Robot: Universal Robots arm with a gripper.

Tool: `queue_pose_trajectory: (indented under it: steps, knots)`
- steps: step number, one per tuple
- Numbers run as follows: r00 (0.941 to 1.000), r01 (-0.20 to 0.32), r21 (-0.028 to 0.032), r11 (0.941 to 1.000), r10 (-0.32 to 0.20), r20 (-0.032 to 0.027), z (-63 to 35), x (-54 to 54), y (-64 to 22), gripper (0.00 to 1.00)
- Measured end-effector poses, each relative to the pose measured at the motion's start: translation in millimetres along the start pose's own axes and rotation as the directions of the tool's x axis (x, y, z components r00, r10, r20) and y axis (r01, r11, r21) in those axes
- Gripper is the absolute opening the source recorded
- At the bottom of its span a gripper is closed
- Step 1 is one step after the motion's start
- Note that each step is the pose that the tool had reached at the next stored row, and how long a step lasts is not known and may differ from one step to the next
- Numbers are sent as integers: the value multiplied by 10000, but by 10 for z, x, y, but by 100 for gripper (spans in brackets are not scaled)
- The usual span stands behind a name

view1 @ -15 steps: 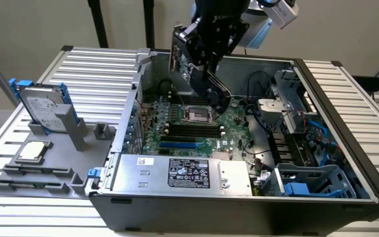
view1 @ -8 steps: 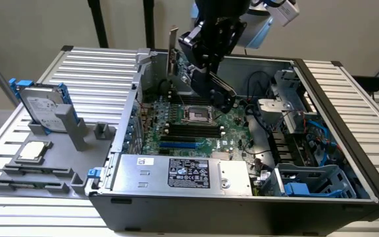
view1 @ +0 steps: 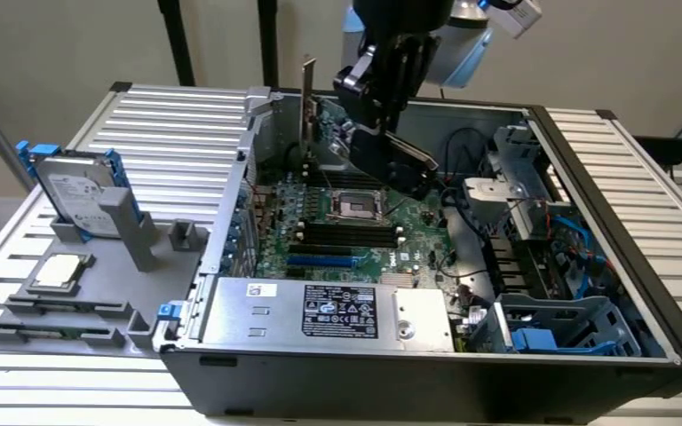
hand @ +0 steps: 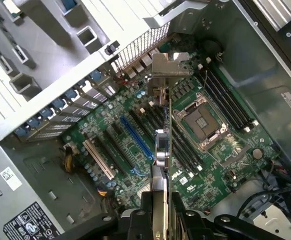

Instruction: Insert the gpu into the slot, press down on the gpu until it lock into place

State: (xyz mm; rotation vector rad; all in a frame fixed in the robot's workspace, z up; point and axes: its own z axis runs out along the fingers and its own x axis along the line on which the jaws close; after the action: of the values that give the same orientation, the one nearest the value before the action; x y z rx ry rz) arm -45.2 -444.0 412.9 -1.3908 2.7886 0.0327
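Inside the case, gripper holds gpu clear of slot.

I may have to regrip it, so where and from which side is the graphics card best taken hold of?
Probably by its upper long edge, from above, jaws closing across the two flat faces. The gpu is a thin card standing on edge, so a top grip, as the gripper has now, leaves the lower edge free for the blue slot. Keep off the end bracket.

One gpu, one blue slot, one white slot, one hard drive.
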Motion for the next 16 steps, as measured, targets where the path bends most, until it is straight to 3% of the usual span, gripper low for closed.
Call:
queue_pose_trajectory:
  steps: [3, 8, 12, 16]
  knots:
    - [9985, 544, 80, 9985, -545, 65, 8, 0, -1, 26]
    - [9893, 1451, 134, 9893, -1452, 114, 41, 1, -1, 26]
    - [9763, 2158, 172, 9763, -2161, 143, 73, 2, -1, 26]
    - [9578, 2866, 190, 9579, -2869, 160, 106, 4, -1, 26]
